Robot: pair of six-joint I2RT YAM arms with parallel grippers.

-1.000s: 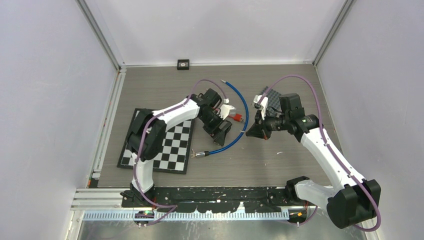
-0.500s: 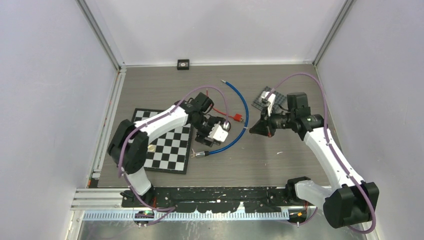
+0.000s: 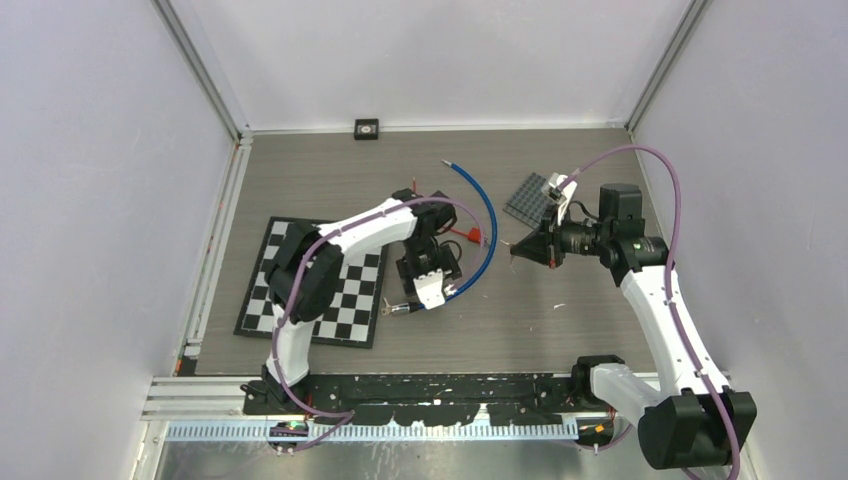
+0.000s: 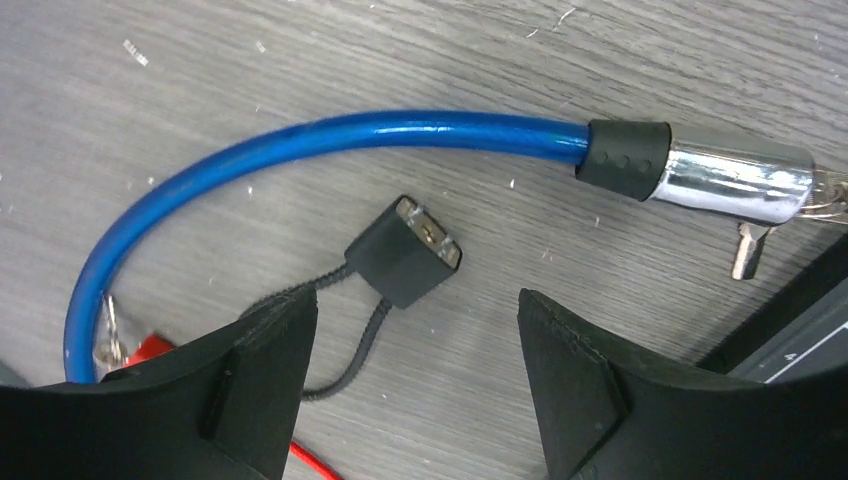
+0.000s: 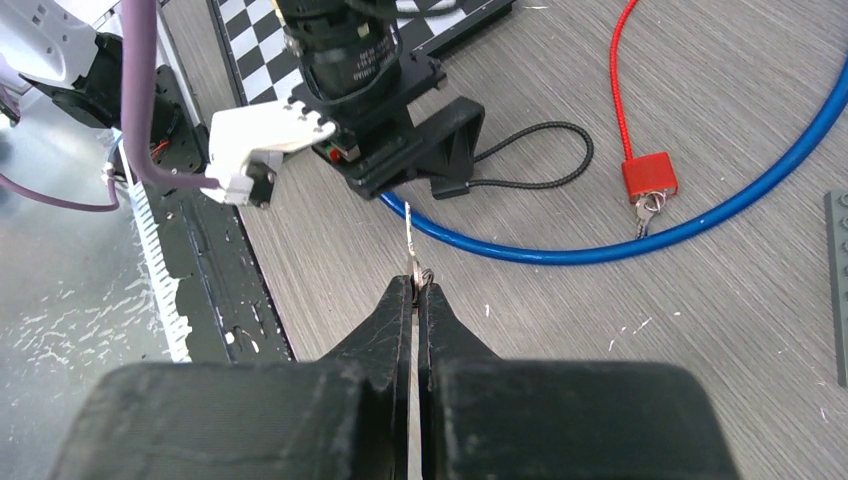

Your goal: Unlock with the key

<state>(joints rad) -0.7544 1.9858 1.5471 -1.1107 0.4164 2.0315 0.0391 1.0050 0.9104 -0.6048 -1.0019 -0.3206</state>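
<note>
My right gripper (image 5: 415, 285) is shut on a thin silver key (image 5: 409, 235), whose blade sticks out past the fingertips; in the top view it (image 3: 517, 250) hangs above the table right of the blue cable lock (image 3: 488, 215). The cable (image 4: 330, 135) ends in a chrome head (image 4: 735, 185). My left gripper (image 4: 415, 300) is open and low over the table, with a small black lock head (image 4: 405, 250) on a black cord just beyond its fingertips. A red padlock (image 5: 648, 175) with keys hanging from it lies inside the cable's curve.
A black-and-white chessboard (image 3: 340, 290) lies left of the left gripper (image 3: 437, 262). A grey studded plate (image 3: 525, 197) sits behind the right gripper. A small black square (image 3: 367, 128) rests at the back wall. A red cord (image 5: 620, 80) runs from the padlock.
The left arm has turned its gripper about over nearly the same spot. The right gripper has drawn back to the right with the key.
</note>
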